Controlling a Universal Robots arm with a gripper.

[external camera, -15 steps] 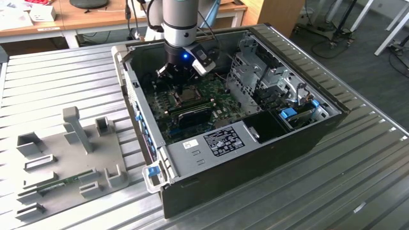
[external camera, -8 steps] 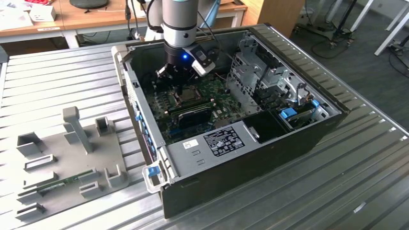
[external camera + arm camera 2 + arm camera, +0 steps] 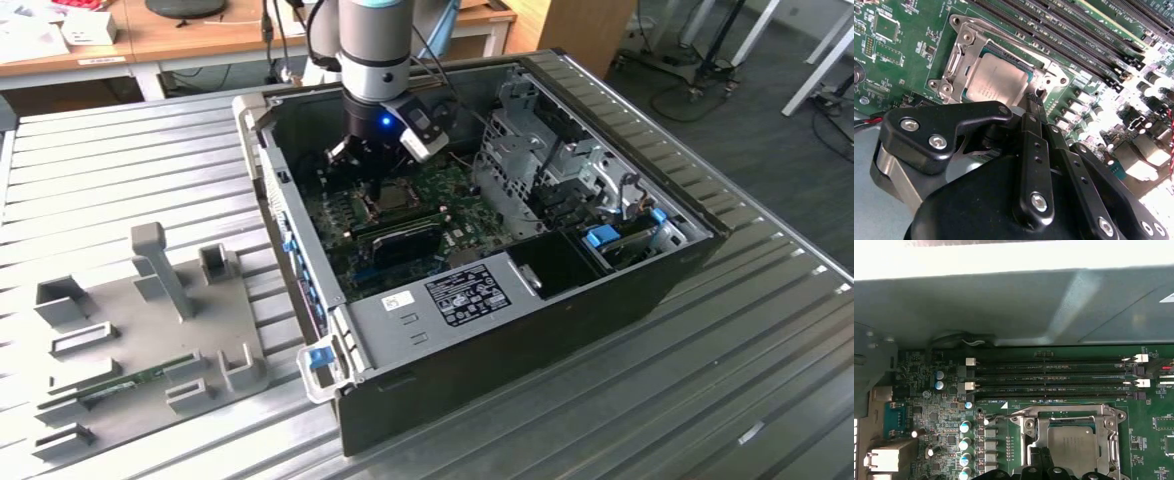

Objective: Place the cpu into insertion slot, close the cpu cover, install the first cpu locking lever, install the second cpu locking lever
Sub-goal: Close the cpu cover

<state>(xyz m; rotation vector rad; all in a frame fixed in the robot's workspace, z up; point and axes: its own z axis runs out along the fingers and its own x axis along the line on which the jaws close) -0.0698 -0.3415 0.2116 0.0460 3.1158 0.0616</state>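
Your end effector (image 3: 374, 168) is down inside the open computer case (image 3: 627, 300), right over the socket on the motherboard (image 3: 454, 215). The case sits on the ribbed metal surface (image 3: 120, 150), with a grey fixture tray (image 3: 147, 330) beside it on the exterior view's left.

In both wrist views you see the cpu (image 3: 996, 80) (image 3: 1070, 442) seated in the socket, dull grey top facing up. The cpu cover (image 3: 955, 62) (image 3: 1114, 435) lies flat around it, and the chip shows through the cover's window.

The end effector's (image 3: 1035, 100) fingers are together, with nothing visible between them. The tip sits at the socket edge just beside the cpu, at the cover's rim. You can't tell from these views whether it actually touches. In the first wrist view the fingers (image 3: 1035, 457) come in at the socket side facing away from the memory slots (image 3: 1054, 380).

One locking lever lies along the socket's edge on the memory-slot side. Can't make out where the other one sits.
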